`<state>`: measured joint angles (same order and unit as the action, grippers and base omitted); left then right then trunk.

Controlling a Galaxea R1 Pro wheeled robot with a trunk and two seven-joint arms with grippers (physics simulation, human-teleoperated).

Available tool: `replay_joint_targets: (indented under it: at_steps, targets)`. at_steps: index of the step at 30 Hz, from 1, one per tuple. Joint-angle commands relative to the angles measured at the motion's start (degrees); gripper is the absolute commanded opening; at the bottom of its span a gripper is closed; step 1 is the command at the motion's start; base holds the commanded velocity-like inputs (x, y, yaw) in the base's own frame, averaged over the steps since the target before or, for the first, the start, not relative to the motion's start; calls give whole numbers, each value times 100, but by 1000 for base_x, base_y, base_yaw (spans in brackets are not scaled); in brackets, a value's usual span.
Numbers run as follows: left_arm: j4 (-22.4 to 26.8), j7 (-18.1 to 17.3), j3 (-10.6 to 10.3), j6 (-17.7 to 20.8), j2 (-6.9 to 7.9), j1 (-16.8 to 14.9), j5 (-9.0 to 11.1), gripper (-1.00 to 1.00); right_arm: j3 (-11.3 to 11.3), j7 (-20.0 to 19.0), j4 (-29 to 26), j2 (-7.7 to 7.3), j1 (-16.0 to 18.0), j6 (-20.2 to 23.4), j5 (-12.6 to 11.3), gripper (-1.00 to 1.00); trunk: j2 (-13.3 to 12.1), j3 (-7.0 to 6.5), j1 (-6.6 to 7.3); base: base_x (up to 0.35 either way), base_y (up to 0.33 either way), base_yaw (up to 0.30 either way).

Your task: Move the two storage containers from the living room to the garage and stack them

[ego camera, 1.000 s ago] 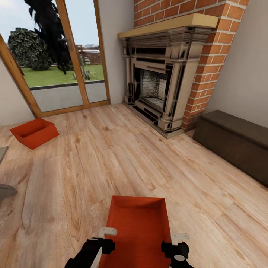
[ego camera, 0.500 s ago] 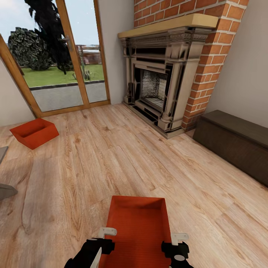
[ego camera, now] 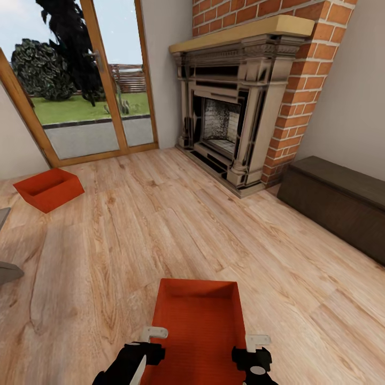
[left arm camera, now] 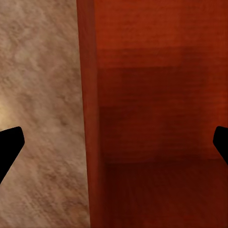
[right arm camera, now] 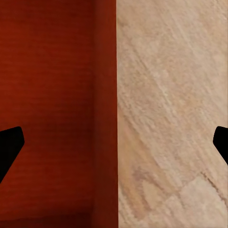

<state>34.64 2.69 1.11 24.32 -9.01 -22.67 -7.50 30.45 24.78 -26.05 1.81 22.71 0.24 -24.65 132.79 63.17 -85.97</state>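
An orange-red rectangular lidless plastic bin [ego camera: 198, 326] sits on the light wood-plank floor [ego camera: 160, 230] between the left gripper [ego camera: 151, 342] and right gripper [ego camera: 255, 348], each spread wide astride one side wall. A second identical bin [ego camera: 48, 188] lies well beyond the left gripper, near the wood-framed glass doors [ego camera: 80, 85].

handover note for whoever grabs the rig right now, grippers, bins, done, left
Left gripper: open, straddling the near container's left wall, no grip.
Right gripper: open, straddling its right wall, no grip.
Near container sits on the wood floor right in front of the robot. Second container is on the floor by the glass doors, far left.
Done: arms lined up on the near bin.
Left: grasp, carry both to the garage, stack one on the other.
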Motion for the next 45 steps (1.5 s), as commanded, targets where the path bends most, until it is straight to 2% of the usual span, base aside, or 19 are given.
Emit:
replay_joint_targets:
  at_steps: [1,13,21,28,45]
  targets:
    - [10,-5,12,29,-4,-1,-56,100,48,44,-5,-5,5,3,-49,100,2,5,1,0,0,0]
    - [15,-4,12,29,-10,-1,-57,100,48,36,-5,-5,5,3,-49,100,443,202,-241,0,0,0]
    - [39,11,12,29,-6,-1,-50,100,48,24,1,-7,5,3,-51,100,443,202,-241,0,0,0]
    - [39,10,12,29,-5,-1,-49,100,48,6,4,-14,5,3,-53,100,724,328,-394,0,0,0]
    - [52,4,12,29,-4,-1,-49,100,48,-17,1,-14,5,3,-54,100,724,328,-394,0,0,0]
